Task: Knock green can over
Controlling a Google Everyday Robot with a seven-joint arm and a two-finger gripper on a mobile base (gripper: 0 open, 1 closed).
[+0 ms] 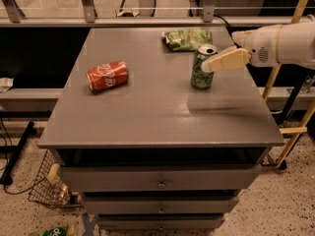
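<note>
- Green and upright, the green can [199, 76] stands right of the frame's centre on the grey table [147, 117], just below the crinkled green snack bag [187, 38] and well apart from the red can [107, 75], which lies on its side at centre left.
- Reaching in from the right edge, the gripper [212, 64] sits level with the can's upper half; its pale tip overlaps the can's right side and seems to be touching or just about to touch.
- Whether the gripper is apart or together cannot be told from this angle.
- The step in hand looks like the push itself, since the can is not yet tipped.
- To do it well, contact should stay high on the can, near the silver top, so that it topples instead of sliding along the smooth surface.
- A firm sideways sweep toward frame left sends it onto open tabletop.
- Pushing toward the top of the frame risks shoving it into the snack bag, which could prop it up.
</note>
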